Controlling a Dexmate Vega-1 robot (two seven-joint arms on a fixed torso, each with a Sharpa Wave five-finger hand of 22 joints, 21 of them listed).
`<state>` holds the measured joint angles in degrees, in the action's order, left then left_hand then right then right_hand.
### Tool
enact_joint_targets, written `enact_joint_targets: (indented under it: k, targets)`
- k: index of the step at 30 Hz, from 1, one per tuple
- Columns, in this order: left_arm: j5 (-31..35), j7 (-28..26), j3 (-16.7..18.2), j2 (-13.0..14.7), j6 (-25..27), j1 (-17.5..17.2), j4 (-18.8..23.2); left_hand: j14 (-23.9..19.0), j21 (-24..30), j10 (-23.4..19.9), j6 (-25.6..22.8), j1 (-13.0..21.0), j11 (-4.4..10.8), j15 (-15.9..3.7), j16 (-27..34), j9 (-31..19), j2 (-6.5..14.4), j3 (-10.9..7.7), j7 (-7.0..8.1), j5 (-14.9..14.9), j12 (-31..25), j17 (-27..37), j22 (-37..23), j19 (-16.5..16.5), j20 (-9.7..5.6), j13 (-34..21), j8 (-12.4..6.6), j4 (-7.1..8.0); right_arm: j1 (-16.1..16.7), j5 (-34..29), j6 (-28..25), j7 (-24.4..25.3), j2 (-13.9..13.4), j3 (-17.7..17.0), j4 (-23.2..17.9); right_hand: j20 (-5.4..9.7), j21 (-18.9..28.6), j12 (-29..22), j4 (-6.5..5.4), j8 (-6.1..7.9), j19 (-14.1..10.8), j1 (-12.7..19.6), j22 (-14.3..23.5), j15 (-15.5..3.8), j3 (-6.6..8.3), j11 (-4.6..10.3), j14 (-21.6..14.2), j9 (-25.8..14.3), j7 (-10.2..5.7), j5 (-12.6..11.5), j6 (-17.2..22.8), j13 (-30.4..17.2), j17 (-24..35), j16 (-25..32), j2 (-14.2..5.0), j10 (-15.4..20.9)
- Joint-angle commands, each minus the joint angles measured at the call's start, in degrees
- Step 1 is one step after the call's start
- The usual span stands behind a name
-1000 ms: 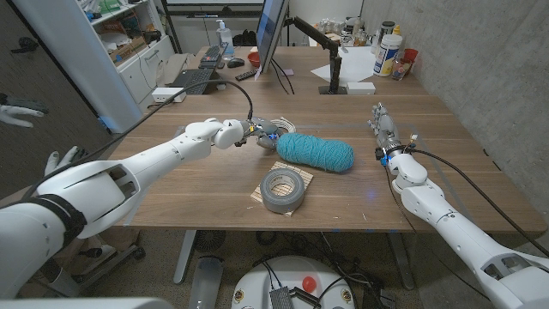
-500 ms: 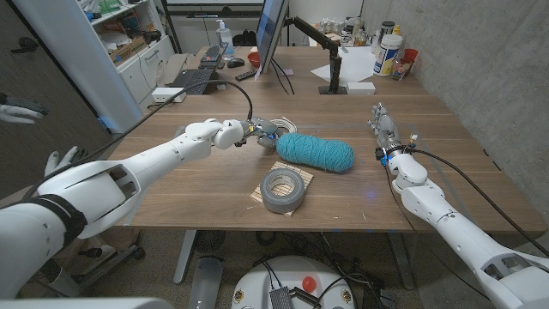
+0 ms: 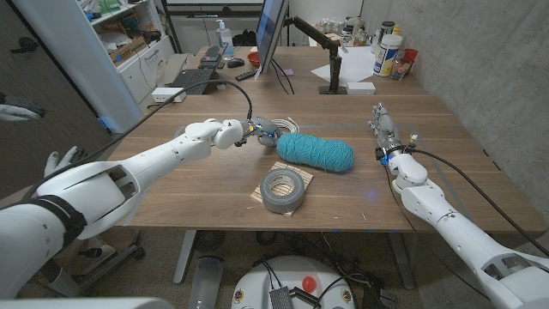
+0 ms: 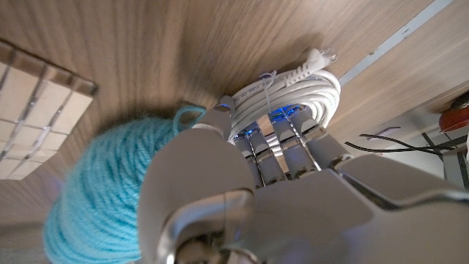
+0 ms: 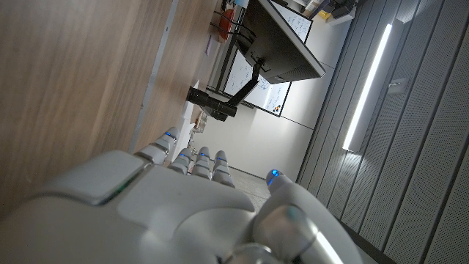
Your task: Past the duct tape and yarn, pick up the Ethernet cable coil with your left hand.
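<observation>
The white Ethernet cable coil (image 3: 280,127) (image 4: 293,82) lies on the table behind the teal yarn skein (image 3: 315,153) (image 4: 91,194). A grey duct tape roll (image 3: 286,189) sits nearer the front edge on a small slatted mat (image 4: 33,77). My left hand (image 3: 257,133) (image 4: 267,158) reaches past the yarn's left end; its fingers (image 4: 289,136) are curled closed on the coil's near rim, gripping it. The coil is flat on the wood. My right hand (image 3: 383,127) (image 5: 183,165) is held above the table at the right, fingers straight, holding nothing.
A monitor (image 3: 271,34) with its cable, a keyboard (image 3: 196,79), a remote and a red cup stand behind the coil. A black stand (image 3: 333,69), white box and bottles (image 3: 388,51) fill the far right corner. Bare wood lies between the yarn and my right hand.
</observation>
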<state>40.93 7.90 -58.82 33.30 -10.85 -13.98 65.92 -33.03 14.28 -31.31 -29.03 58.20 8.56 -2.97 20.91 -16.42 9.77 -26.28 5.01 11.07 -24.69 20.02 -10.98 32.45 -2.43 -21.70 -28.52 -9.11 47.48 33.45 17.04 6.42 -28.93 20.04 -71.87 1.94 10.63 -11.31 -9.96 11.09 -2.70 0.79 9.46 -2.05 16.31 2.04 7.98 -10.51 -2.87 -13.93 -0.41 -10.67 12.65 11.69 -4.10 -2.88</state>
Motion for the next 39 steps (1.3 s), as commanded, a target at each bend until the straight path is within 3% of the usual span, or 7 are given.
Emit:
enact_joint_targets:
  k: [1, 4, 16, 39]
  targets:
    - [0.0, -1.3, 0.6, 0.5, 0.7, -0.8, 1.0, -5.5, 1.8, -6.4, -3.0, 6.2, 1.94, -9.5, 3.8, -5.9, 1.8, -3.37, 1.07, 0.0, -4.7, 5.3, -1.1, 1.2, 0.08, -8.0, -4.33, 1.24, 0.0, 0.0, 0.0, -0.1, -0.1, 0.1, -0.1, -0.11, 0.2, 0.1, -0.03, 0.04, 0.0, -0.3, 0.2, -2.3, 0.42, 0.11, 0.7, -0.3, -0.17, 0.1, 0.2, -0.2, 0.1, 0.3, -4.57, -0.4]
    - [0.0, -1.1, 0.8, 0.7, 1.1, -1.0, 1.4, -7.0, 2.7, -7.9, -3.7, 7.9, 2.21, -9.58, 5.0, -7.5, 1.7, -3.36, 1.37, -0.1, -6.8, 7.5, -1.6, 1.4, 0.05, -10.0, -6.23, 0.6, 0.0, -0.1, 0.3, -0.2, 0.0, 0.1, 0.1, -0.12, 0.2, 0.1, -0.03, 0.04, 0.1, -0.3, 0.2, -2.21, 0.42, 0.02, 0.7, -0.3, -0.12, 0.1, 0.2, -0.2, 0.1, 0.4, -4.56, -0.4]
    - [0.6, -0.8, 1.1, 1.2, 2.4, -1.4, 2.7, -8.9, 4.5, -9.3, -4.7, 10.3, 2.36, -9.5, 6.1, -10.6, 1.7, -3.39, 1.09, -0.1, -10.4, 11.0, -2.6, 1.2, -0.19, -13.7, -9.74, 0.54, 0.1, 0.0, 0.1, -0.2, -0.1, 0.0, -0.1, -0.12, 0.2, 0.1, -0.03, 0.04, 0.1, -0.3, 0.2, -2.21, 0.4, 0.05, 0.7, -0.3, -0.13, 0.1, 0.2, -0.2, 0.1, 0.4, -4.52, -0.4]
    - [1.6, -0.9, 3.1, 3.4, 4.7, -3.0, 7.3, -9.7, 6.2, -10.5, -5.0, 11.9, 1.82, -9.39, 6.1, -13.7, 1.3, -2.71, 0.96, 0.0, -13.6, 14.0, -3.5, 0.4, -0.34, -16.4, -13.04, 0.4, 0.1, 0.0, 0.0, -0.2, -0.1, 0.1, -0.1, -0.06, 0.2, 0.1, -0.02, 0.01, 0.0, -0.3, 0.2, -2.23, 0.37, 0.08, 0.7, -0.3, -0.11, 0.2, 0.1, -0.2, 0.1, 0.4, -4.48, -0.5]
